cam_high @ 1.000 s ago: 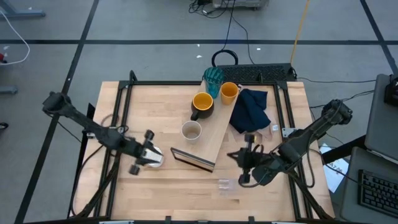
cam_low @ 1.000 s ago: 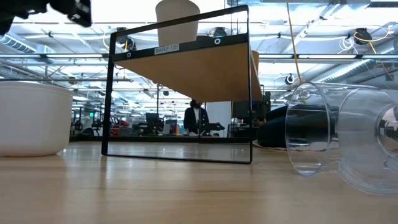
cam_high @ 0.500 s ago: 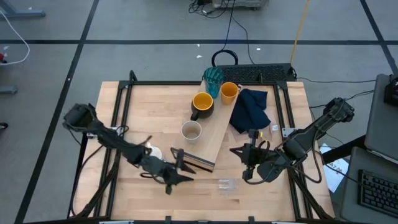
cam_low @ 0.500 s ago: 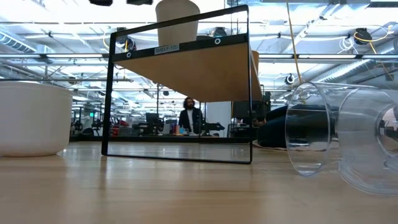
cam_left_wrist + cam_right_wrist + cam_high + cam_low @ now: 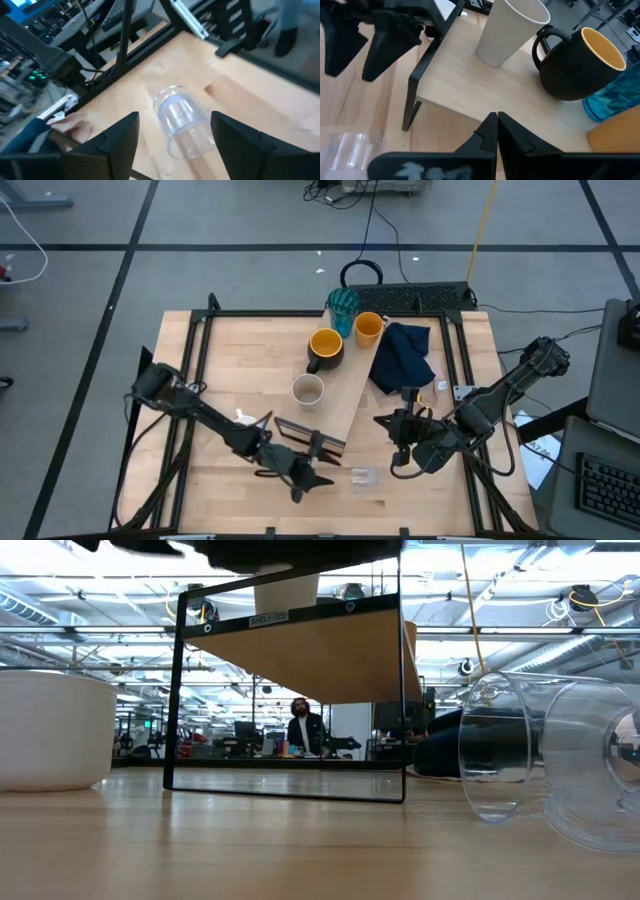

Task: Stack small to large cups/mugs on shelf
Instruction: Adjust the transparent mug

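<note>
Using the shelf point(image 5: 345, 395) as my landmark: it is a long light-wood board running from the front middle of the table back toward the far edge, its dark end edge facing me.

Nearest, just in front of that dark end, the small clear glass point(image 5: 362, 476) lies on its side on the table. My left gripper point(image 5: 312, 463) hangs just beside it with its fingers spread wide and nothing between them; in the left wrist view the glass sits ahead between the two dark fingers point(image 5: 120, 137). The white mug point(image 5: 50, 730) stands on the table left of the shelf's near end.

Right of the near end, my right gripper point(image 5: 404, 442) waits with its fingers pressed together, holding nothing.

On the shelf, the beige cup point(image 5: 307, 390) comes first, then the dark mug with yellow inside point(image 5: 326, 345), then the orange cup point(image 5: 368, 328) and the teal ribbed tumbler point(image 5: 343, 305) at the far end.

My worry is the glass: lying down, it could roll away if one finger touches before the other, or slip from a loose grip. A wide approach could also clip the shelf's end.
</note>
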